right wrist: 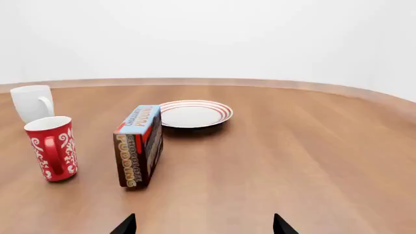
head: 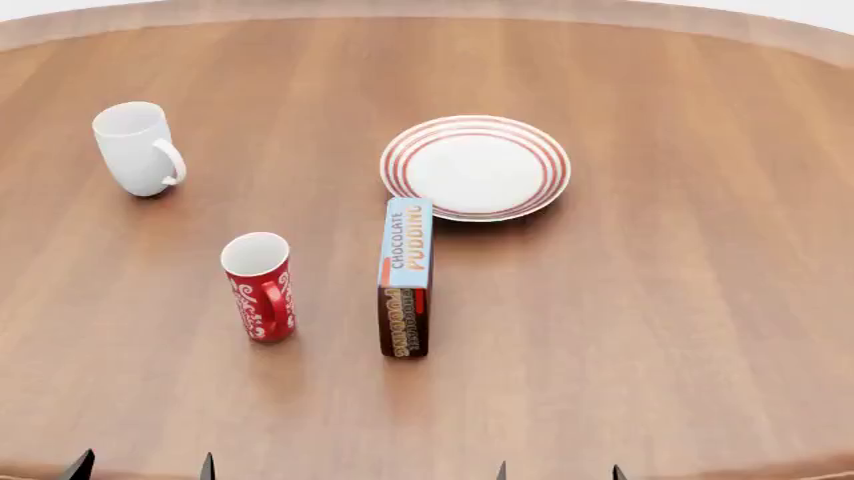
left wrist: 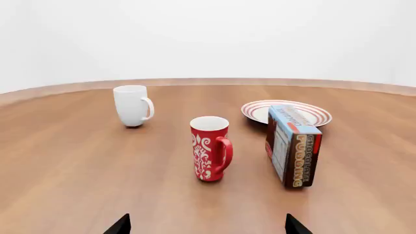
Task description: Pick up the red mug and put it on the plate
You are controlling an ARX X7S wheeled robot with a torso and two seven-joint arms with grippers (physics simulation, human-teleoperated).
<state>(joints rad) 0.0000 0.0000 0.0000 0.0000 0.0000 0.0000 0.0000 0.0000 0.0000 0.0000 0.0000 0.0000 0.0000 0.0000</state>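
Note:
The red mug [head: 259, 287] with a white pattern stands upright on the wooden table, left of centre, handle toward the near right; it also shows in the left wrist view [left wrist: 210, 148] and the right wrist view [right wrist: 52, 148]. The plate [head: 475, 166], white with red rings, lies farther back and to the right, and shows in both wrist views [left wrist: 287, 111] [right wrist: 193, 113]. My left gripper [head: 144, 467] is open and empty at the near edge, well short of the red mug. My right gripper [head: 558, 472] is open and empty at the near edge.
A chocolate pudding box [head: 406, 276] stands on edge between the red mug and the plate. A plain white mug [head: 138, 149] stands at the back left. The round wooden table [head: 694, 300] fills the view.

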